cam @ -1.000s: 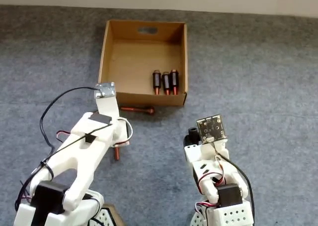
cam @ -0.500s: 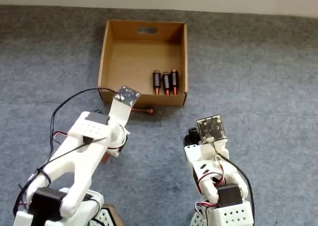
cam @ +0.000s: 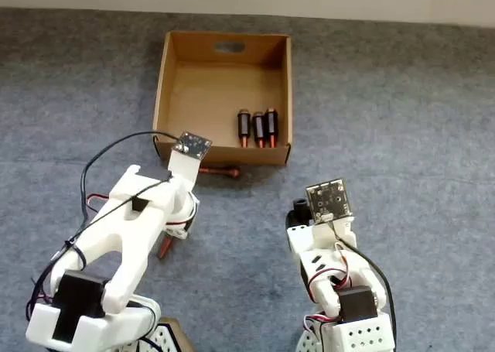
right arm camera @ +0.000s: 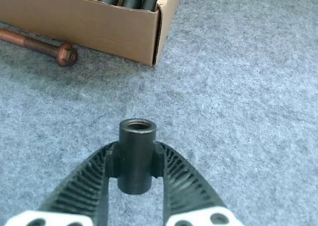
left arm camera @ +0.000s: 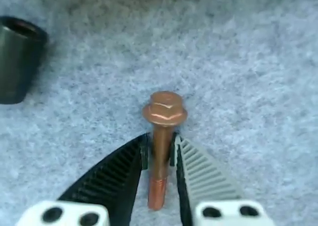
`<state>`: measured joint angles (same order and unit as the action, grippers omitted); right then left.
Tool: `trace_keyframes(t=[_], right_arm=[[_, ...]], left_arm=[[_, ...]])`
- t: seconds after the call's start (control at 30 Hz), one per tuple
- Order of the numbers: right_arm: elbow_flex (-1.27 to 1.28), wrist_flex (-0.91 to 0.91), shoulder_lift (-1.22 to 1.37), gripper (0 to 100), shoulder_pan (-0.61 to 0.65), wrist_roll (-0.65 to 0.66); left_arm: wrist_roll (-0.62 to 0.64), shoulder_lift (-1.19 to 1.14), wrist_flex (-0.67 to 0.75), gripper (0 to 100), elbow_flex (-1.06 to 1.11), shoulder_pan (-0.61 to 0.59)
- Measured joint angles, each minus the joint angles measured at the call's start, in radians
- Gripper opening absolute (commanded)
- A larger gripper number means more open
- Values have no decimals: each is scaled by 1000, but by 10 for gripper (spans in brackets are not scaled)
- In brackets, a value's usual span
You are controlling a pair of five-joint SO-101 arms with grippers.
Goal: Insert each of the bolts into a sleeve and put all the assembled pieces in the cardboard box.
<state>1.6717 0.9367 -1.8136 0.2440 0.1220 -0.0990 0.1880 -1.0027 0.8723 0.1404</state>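
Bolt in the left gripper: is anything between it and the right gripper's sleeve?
Nothing visible: bare carpet lies between the left gripper with its bolt and the right gripper with its sleeve.

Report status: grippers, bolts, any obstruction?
Left gripper part open around bolt. Right gripper shut on sleeve. Three assembled pieces in cardboard box. One loose bolt on carpet beside box front.

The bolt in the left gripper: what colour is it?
The bolt is copper-orange, clearest in the left wrist view.

fingers (right arm camera: 84,186) grip a black sleeve (right arm camera: 135,156); a bolt (right arm camera: 37,46) lies beside the box (right arm camera: 99,27) (cardboard).
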Motion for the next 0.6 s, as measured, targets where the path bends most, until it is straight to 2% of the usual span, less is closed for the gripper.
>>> trace_keyframes(t=[0.6], right_arm=[[0, 0, 0, 6, 0, 0]], left_arm=[[3, 21, 95, 98, 6, 5]])
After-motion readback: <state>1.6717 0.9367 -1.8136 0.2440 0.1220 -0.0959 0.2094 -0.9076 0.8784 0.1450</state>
